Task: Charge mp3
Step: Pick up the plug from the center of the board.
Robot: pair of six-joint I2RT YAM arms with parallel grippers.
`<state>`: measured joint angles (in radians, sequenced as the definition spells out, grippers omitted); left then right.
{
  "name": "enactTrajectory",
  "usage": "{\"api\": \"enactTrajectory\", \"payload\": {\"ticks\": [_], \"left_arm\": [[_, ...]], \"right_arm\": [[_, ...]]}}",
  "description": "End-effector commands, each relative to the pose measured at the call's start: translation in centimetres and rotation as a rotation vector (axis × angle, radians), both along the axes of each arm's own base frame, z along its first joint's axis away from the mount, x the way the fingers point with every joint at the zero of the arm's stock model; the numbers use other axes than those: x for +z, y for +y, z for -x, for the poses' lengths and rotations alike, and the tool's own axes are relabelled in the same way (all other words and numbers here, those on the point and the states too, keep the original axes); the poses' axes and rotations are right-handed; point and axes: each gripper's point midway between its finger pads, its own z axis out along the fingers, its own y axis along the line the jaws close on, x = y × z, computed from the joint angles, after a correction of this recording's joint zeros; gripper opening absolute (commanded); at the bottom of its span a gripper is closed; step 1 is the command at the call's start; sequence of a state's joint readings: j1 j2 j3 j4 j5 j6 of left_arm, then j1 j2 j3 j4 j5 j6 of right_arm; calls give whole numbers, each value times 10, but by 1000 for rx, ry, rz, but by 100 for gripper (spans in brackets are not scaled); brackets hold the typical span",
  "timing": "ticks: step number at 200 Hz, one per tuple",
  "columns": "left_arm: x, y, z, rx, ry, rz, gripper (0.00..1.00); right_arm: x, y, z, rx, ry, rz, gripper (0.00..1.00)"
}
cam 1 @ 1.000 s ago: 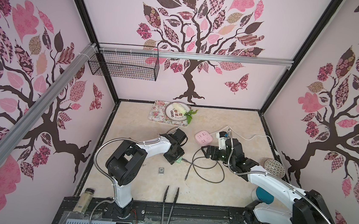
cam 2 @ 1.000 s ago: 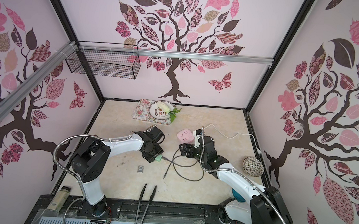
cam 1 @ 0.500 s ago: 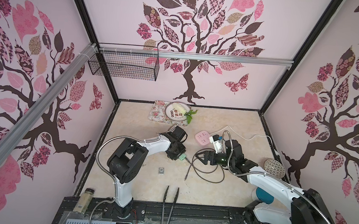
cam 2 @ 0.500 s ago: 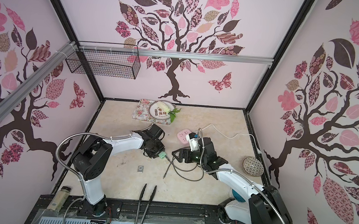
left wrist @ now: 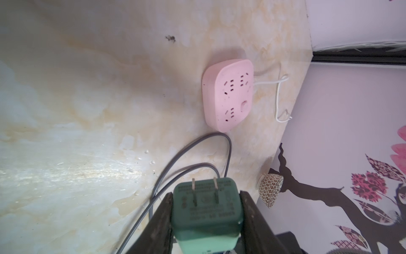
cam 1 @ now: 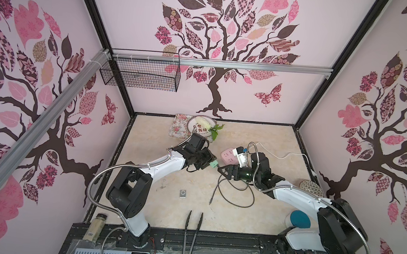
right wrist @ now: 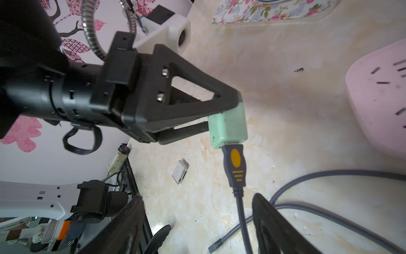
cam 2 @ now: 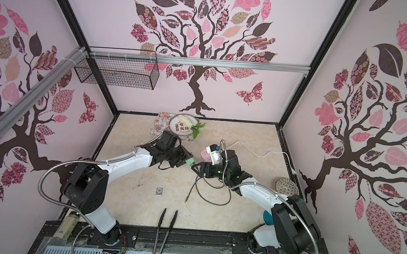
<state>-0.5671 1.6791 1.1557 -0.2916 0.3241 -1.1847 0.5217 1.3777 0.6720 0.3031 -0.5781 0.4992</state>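
Shifted toward mid-frame, the left gripper [cam 1: 210, 162] clamps the green plug [left wrist: 205, 211]; right gripper [right wrist: 197, 217] gapes beside its cable [right wrist: 240, 209].

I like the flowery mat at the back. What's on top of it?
A round plate with writing sits on the flowery mat, holding something pale and green leaves. The mat beneath is partly covered; the left arm hides the plate's near edge.

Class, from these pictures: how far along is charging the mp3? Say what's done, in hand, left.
Done: the cable's USB end sits in the green plug. In hand: the left claw grips that plug, prongs bare, facing the pink power strip; the right claw is open. Left: plug it in, then join the cable's free end to the mp3, lying untouched.
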Motion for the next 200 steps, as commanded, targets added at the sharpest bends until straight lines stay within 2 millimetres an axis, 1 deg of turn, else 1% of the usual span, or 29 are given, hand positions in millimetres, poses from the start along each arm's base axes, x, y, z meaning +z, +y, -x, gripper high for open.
{"api": "enactTrajectory", "payload": {"ticks": [1,36,53,64,76,92,106,121,143,174,188,200], "left_arm": [[12,-6,1,-43,-37,44,30],[16,-12,4,-71,-39,71,30],[20,-15,6,-76,-50,84,30],[23,-17,7,-78,-56,100,30],[27,-20,7,-77,-69,123,29],[29,-24,8,-83,-76,145,29],[29,-27,9,-84,-77,152,29],[28,-28,9,-87,-78,157,29],[28,-28,10,-77,-80,172,29],[29,-31,12,-80,-81,200,29],[28,-34,14,-81,-79,214,29],[29,-36,14,-74,-78,231,28]], "right_arm": [[9,4,-18,-23,-69,11,79],[12,4,-29,-63,-102,12,77],[13,4,-33,-75,-112,12,74],[12,6,-35,-72,-107,14,72],[5,8,-36,-67,-90,28,70],[1,9,-38,-77,-85,34,67],[0,10,-41,-94,-83,32,63],[2,10,-45,-118,-86,28,55],[7,8,-48,-145,-101,17,47],[4,7,-51,-166,-98,26,36],[1,9,-51,-165,-90,30,34],[-3,12,-50,-156,-75,33,34]]}}
